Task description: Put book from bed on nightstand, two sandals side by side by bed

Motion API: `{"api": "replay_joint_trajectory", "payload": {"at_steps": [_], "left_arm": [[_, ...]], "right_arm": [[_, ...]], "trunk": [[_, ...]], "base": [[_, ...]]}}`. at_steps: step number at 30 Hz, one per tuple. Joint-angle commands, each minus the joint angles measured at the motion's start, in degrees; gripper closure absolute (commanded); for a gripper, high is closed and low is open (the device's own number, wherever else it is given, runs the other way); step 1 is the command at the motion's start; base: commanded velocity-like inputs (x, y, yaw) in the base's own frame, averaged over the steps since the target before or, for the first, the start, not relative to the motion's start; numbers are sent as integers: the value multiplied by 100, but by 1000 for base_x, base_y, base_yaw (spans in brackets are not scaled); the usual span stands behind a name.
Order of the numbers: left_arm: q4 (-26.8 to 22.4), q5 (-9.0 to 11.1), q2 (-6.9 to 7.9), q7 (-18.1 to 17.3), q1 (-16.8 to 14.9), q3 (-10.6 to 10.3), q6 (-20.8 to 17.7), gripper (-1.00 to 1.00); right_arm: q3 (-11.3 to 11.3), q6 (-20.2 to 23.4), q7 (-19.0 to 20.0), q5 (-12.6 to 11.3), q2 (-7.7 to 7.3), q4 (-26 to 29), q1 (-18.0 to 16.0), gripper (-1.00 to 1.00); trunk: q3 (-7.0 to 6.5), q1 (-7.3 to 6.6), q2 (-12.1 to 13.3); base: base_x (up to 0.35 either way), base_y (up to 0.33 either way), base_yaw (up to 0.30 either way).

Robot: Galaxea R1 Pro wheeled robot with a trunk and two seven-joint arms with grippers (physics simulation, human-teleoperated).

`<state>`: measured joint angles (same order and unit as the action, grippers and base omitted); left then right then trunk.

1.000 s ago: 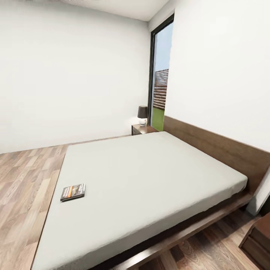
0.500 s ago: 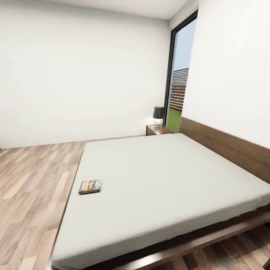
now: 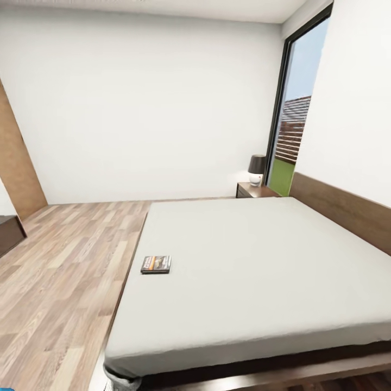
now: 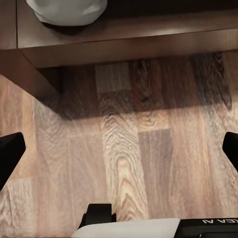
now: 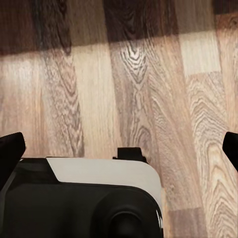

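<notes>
A paperback book [image 3: 156, 264] is lying flat on the light grey mattress of a low platform bed [image 3: 260, 260] in a white-walled bedroom, close to the mattress edge that faces the open wood-plank floor [image 3: 60, 260]. The book's dark cover is showing an orange band. The bed's dark brown headboard [image 3: 339, 203] is running along the right-hand wall, and beyond the far corner of the mattress a dark wooden nightstand [image 3: 255, 190] is standing just beside the bed, carrying a small lamp [image 3: 257, 169] with a dark shade. A tall dark-framed window [image 3: 296, 114] behind the nightstand is looking out on grass and a slatted fence. A brown wooden panel [image 3: 16, 163] is leaning into the picture at the far left.

In the left wrist view, the left gripper [image 4: 119, 156] is hanging released over the plank floor, its two black fingertips [image 4: 10, 153] spread wide at either edge, with the bed's dark frame and a fold of grey mattress ahead of it. In the right wrist view, the right gripper [image 5: 119, 148] is likewise spread apart and grasping nothing, its fingertips [image 5: 11, 148] set wide above bare floorboards.
</notes>
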<state>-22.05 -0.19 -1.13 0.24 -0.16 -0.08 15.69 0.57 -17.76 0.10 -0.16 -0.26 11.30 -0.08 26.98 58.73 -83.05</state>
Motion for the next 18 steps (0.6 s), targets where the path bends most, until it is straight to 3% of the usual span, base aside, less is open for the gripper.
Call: {"api": "replay_joint_trajectory", "payload": {"at_steps": [1,18], "left_arm": [[-1,-1,-1,3,-2,-1,13,-100],[-1,1,-1,3,-2,-1,13,-100]], "right_arm": [[5,-17,1,-2,0,0,-1,-100],[5,-16,0,-2,0,-4,-1,-100]], "trunk": [[5,0,-3],[5,0,-3]], "base": [[0,0,298],[0,0,298]]}}
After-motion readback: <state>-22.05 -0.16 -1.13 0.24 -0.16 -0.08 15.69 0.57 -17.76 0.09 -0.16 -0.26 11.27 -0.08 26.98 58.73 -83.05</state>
